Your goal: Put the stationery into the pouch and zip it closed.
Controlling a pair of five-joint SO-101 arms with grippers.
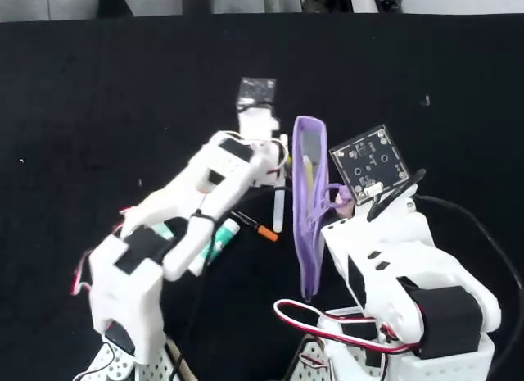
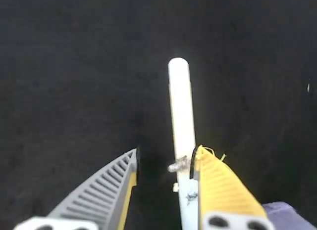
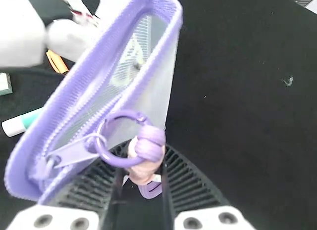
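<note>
The purple pouch (image 1: 309, 233) stands on edge near the middle of the black table (image 1: 98, 86), its mouth unzipped and turned upward. The right gripper (image 3: 142, 178) is clamped on a small pink-and-purple charm that hangs from the zip pull's ring. The grip point itself is partly covered by a purple knot. A pale item shows through the translucent side panel; what it is cannot be made out.

The left gripper (image 2: 166, 156) hangs just beside the pouch with its jaws apart. A white pen (image 2: 181, 111) lies against the inner face of the yellow finger (image 2: 218, 185), well clear of the grey finger, and its near end is cut off at the frame edge.

A teal-capped marker (image 1: 223, 236) and an orange-tipped pen (image 1: 260, 229) lie on the table, both partly hidden under the left arm.
</note>
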